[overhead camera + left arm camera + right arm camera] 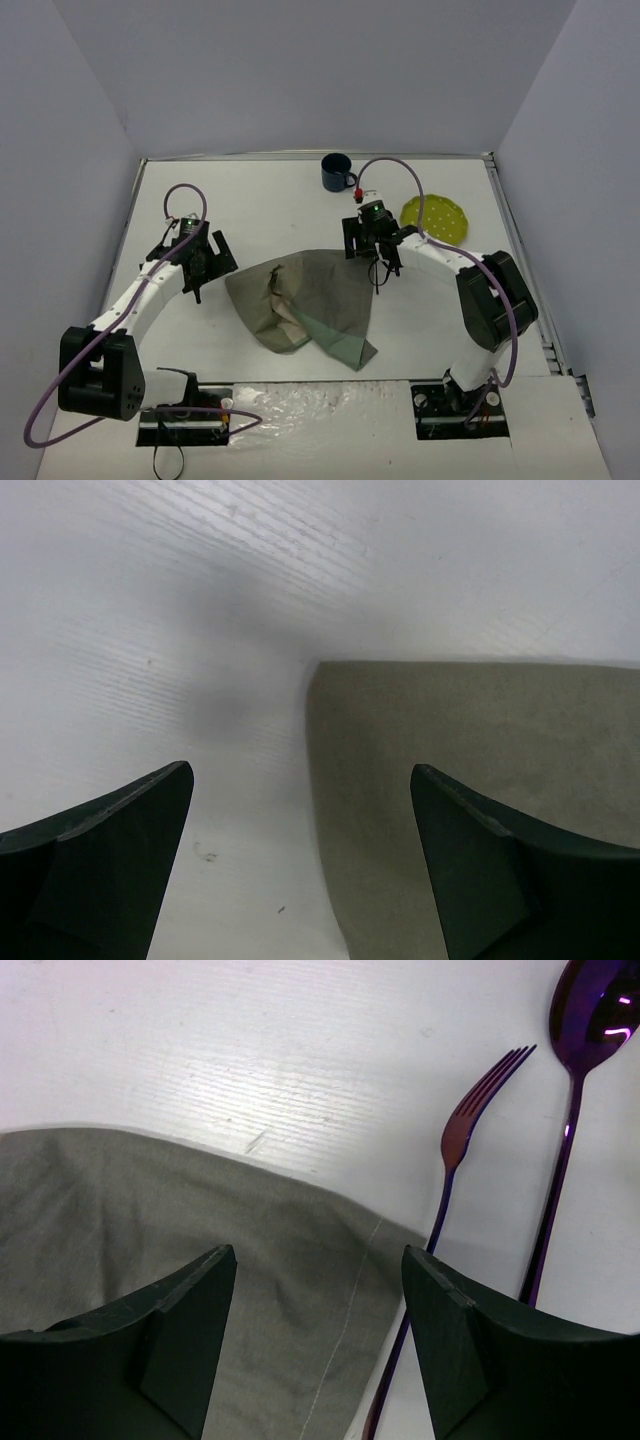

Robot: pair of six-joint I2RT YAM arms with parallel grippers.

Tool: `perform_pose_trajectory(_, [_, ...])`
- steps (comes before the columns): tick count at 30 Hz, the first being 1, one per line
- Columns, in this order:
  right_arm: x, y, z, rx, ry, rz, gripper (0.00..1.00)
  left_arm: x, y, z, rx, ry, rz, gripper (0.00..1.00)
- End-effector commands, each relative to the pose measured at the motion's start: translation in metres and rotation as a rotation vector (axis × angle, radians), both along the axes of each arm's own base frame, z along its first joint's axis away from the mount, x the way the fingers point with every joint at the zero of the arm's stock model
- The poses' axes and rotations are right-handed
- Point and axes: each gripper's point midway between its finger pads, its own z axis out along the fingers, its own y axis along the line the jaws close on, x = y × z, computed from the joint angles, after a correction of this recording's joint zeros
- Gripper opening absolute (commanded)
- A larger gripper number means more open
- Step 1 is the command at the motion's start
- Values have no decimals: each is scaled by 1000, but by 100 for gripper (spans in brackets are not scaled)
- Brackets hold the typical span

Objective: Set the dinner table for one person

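The dinner table (250,200) took up the whole floor of the walled booth. The placemat (320,290) lay rumpled at its middle, folded over itself with some beige underside showing. The left gripper (300,780) hung over the mat's left edge, jaws wide and nothing between them. The right gripper (318,1260) stood over the mat's far right corner, jaws parted but less widely; the cloth lay loose beneath them, not pinched.

Just beside that corner lay a purple fork (452,1155) and a spoon (590,1010). The fork's handle ran along the hem, and I could not tell whether it touched. A blue mug (337,172) and a yellow plate (435,218) sat at the far side.

To my eye, the step in hand was spreading the mat flat. Next, each gripper would need to drop onto its edge, close on cloth alone and draw outward, with the right one keeping clear of the fork.
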Motion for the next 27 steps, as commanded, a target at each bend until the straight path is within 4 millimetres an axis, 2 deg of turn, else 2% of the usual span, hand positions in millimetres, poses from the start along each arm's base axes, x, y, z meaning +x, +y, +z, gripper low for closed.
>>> perform_pose_trajectory(1, [21, -3, 6, -15, -58, -4, 65, 33, -10, 6, -72, -84, 44, 87])
perform_pose_trajectory(8, [19, -11, -18, -24, -12, 4, 68, 37, -12, -3, -80, -75, 57, 86])
perform_pose_trajectory(14, [11, -16, -35, -36, 22, 1, 67, 35, -11, -6, -72, -65, 56, 86])
perform_pose_trajectory(18, [12, -19, -26, -43, -12, -12, 67, 35, -11, -7, -71, -63, 56, 86])
perform_pose_trajectory(20, [17, -22, -11, -54, -50, -23, 67, 36, -11, -7, -72, -65, 54, 86])
perform_pose_trajectory(24, [20, -16, 8, -66, -105, -8, 67, 35, -11, -6, -69, -64, 54, 86])
perform_pose_trajectory(27, [20, -11, 10, -73, -115, 10, 67, 34, -10, -5, -65, -66, 57, 86])
